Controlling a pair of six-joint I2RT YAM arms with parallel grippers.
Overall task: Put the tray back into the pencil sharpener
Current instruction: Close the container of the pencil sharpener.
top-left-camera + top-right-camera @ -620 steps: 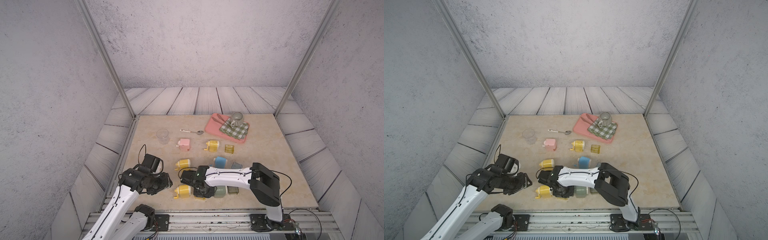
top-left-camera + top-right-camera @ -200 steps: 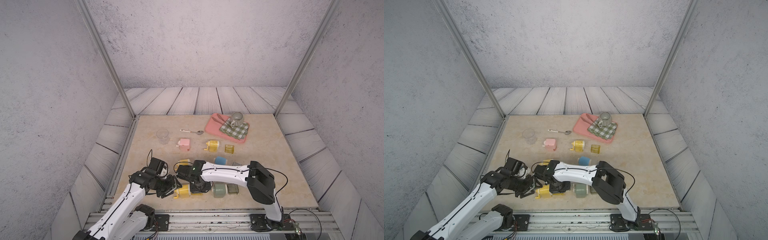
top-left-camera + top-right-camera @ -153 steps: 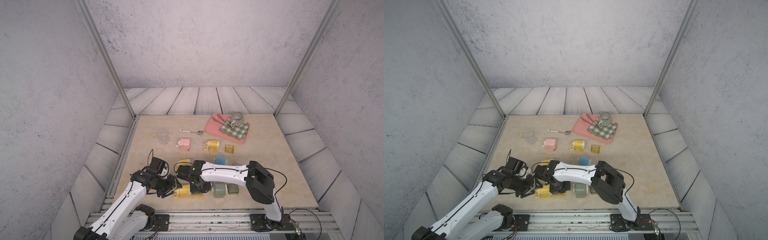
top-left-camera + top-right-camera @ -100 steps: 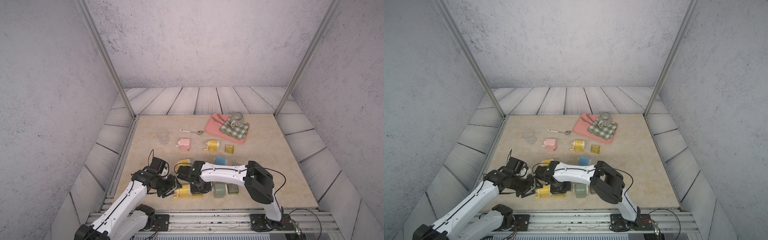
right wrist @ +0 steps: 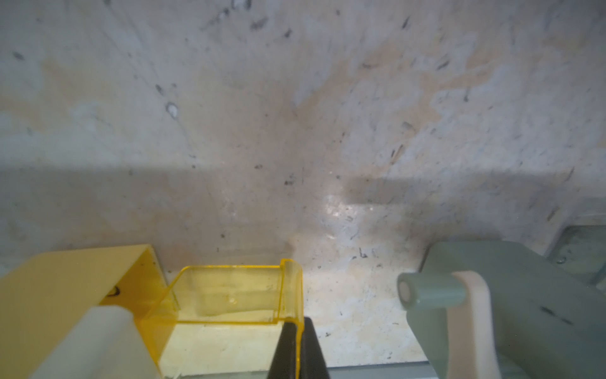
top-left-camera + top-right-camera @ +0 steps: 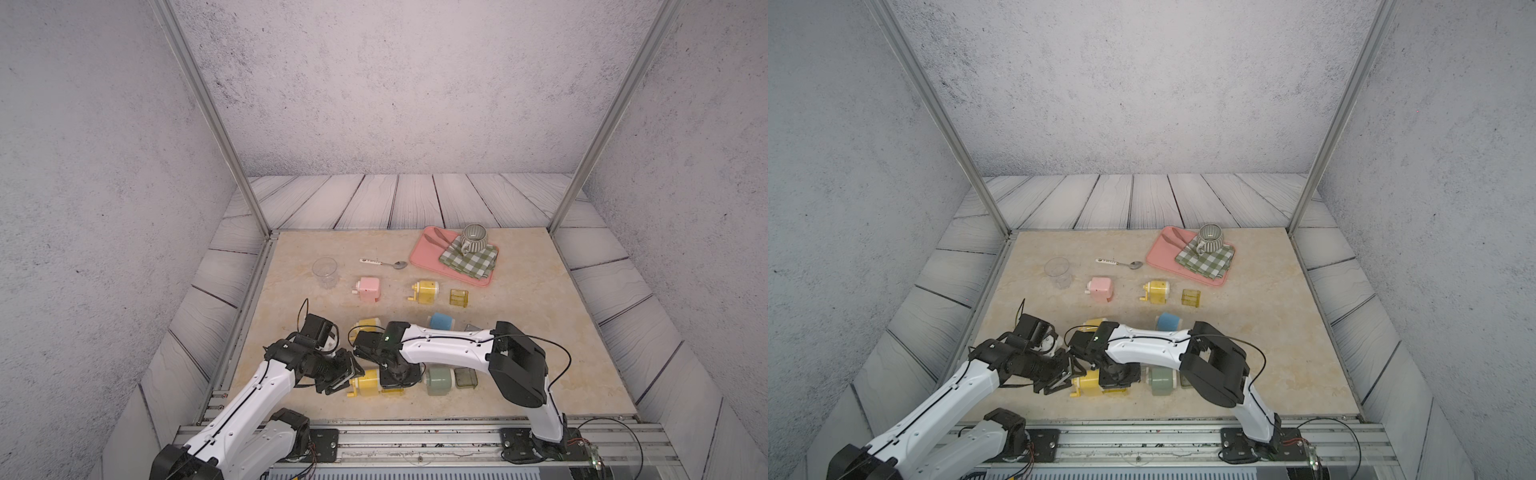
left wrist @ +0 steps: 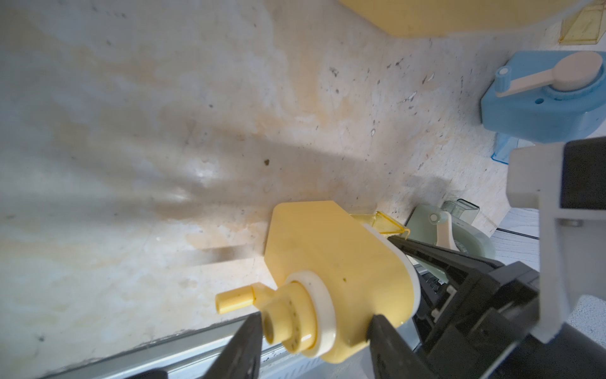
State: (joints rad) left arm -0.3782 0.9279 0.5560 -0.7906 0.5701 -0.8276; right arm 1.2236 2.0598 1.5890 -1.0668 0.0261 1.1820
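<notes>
Now, reaching low: right end effector (image 5: 296,328) clamped on tray (image 5: 229,295); left end effector (image 7: 316,325) straddles yellow sharpener (image 7: 334,249), grip unclear.

Right claw (image 5: 296,331) pinched tight on the outer lip of the clear yellow tray (image 5: 229,288)! The tray's inner end sat partly inside the yellow pencil sharpener (image 5: 65,288). On the tray's other side, apart from it, stood a sage-green sharpener (image 5: 511,295), crank knob pointing at it, on the mottled tabletop (image 5: 295,131).

At lower centre in a top view, my left claw (image 6: 343,379) is sitting left of the sharpener (image 6: 368,383), my right claw (image 6: 395,379) right of it; in the right wrist view its tray (image 5: 229,295) is seemingly lying partly inside.
</notes>
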